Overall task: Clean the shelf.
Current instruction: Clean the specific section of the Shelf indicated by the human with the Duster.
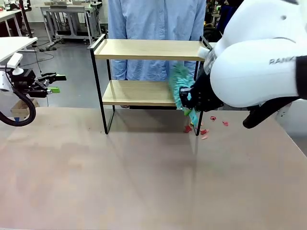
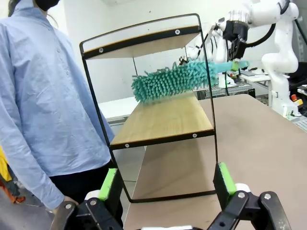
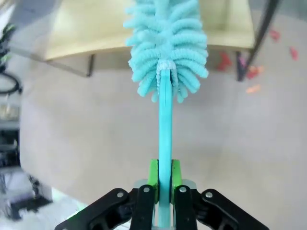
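On the pale counter (image 1: 144, 182) in this workshop room the shelf (image 1: 148, 50) stands at the far side before a person (image 1: 156, 19), and I fear my right gripper (image 3: 163, 175), clamped on the teal duster (image 1: 180, 86) at the lower board, can push its thin frame, while my left gripper (image 2: 166, 184) hangs spread wide, holding nothing.

The shelf (image 1: 144, 50) stood on the table (image 1: 144, 182) toward its far edge, a person (image 1: 156, 19) just behind it. A duster (image 1: 180, 84) was between the two boards, over the lower one's right end. Scraps (image 1: 204, 132) lay on the table by its right legs.
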Controlling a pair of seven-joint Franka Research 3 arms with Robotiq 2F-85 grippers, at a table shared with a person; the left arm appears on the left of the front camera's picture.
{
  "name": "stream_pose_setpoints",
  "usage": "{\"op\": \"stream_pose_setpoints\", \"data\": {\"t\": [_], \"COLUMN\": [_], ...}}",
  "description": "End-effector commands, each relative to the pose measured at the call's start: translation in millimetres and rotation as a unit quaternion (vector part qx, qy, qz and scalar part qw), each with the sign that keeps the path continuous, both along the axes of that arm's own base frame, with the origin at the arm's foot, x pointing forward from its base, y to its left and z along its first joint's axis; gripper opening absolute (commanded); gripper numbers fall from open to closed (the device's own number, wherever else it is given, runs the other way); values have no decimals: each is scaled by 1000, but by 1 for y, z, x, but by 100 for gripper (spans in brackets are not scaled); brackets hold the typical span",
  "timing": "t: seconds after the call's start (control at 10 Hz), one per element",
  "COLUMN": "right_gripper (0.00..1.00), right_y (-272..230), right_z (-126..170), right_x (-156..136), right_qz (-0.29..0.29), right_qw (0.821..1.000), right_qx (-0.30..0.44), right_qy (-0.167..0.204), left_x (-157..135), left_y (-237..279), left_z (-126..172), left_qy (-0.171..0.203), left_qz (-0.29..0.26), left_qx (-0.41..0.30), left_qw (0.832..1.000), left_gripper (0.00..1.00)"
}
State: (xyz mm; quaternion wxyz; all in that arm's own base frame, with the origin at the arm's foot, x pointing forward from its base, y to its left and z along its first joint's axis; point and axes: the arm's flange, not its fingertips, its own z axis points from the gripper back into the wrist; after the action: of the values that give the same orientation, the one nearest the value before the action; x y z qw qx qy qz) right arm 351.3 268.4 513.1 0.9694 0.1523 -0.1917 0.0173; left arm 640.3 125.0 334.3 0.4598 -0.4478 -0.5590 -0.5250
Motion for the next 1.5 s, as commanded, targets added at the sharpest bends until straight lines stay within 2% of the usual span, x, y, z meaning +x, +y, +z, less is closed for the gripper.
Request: {"op": "stream_pose_setpoints", "data": {"t": [0.0, 0.1, 0.3, 0.4, 0.6, 0.8, 0.9, 1.1, 1.3, 1.4], "right_gripper": [13, 13, 13, 13, 13, 13, 13, 13, 13, 13], "right_y": [-32, -40, -55, -65, -93, -136, -167, -207, -220, -209], "right_z": [17, 20, 17, 14, 9, -3, -10, -9, -14, -9], "right_x": [-11, -13, -22, -28, -41, -48, -48, -49, -36, -46], "right_qz": [161, 219, 353, 396, 442, 479, 488, 465, 506, 464], "right_qw": [986, 975, 934, 914, 883, 853, 847, 864, 838, 861], "right_qx": [41, 34, -12, -38, -96, -120, -115, -108, -111, -112], "right_qy": [10, 24, 56, 83, 128, 171, 175, 162, 171, 175], "left_x": [-1, -1, -1, -1, -1, -1, -1, -1, -1, -1], "left_y": [-1, -1, -1, -1, -1, -1, -1, -1, -1, -1], "left_z": [3, 3, 3, 3, 3, 3, 3, 3, 3, 3], "left_qy": [-5, -5, -5, -5, -5, -5, -5, -5, -5, -5], "left_qz": [1, 1, 1, 1, 1, 1, 1, 1, 1, 1], "left_qx": [2, 2, 2, 2, 2, 2, 2, 2, 2, 2], "left_qw": [1000, 1000, 1000, 1000, 1000, 1000, 1000, 1000, 1000, 1000], "left_gripper": [100, 100, 100, 100, 100, 100, 100, 100, 100, 100]}}
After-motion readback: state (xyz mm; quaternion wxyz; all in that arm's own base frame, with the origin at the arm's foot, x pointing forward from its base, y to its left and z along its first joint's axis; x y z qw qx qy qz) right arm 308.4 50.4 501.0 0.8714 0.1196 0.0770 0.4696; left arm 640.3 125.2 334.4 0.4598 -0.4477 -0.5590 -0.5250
